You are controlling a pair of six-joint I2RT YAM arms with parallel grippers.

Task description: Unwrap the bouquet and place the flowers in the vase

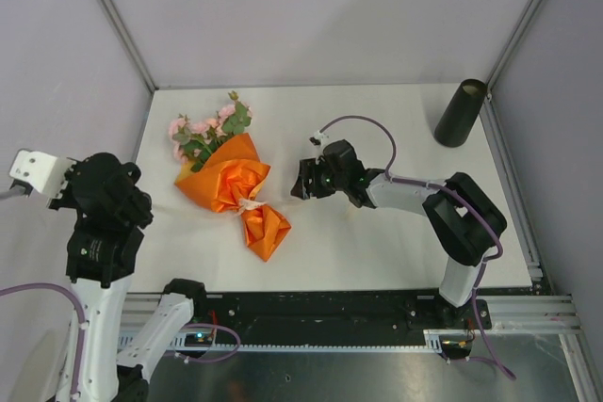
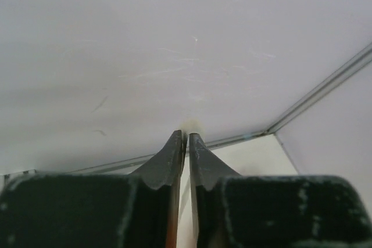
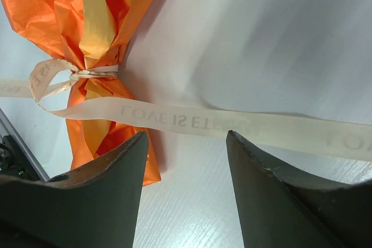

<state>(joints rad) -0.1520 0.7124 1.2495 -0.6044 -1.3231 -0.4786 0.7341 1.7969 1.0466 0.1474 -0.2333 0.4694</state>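
Across the white table (image 1: 377, 251) the bouquet (image 1: 231, 185) lies on its side, left of centre, its flowers (image 1: 207, 129) pointing toward the far edge. Its orange paper (image 3: 58, 4) is tied at the waist with a cream ribbon (image 3: 192, 121). My right claw (image 3: 186, 137) stands open just beside it. A loose ribbon tail runs past both fingertips, and I cannot tell whether it touches them. My left claw (image 2: 187, 135) is raised at the left, closed on one end of the ribbon. The black vase (image 1: 461, 113) stands in the far right corner, well apart.
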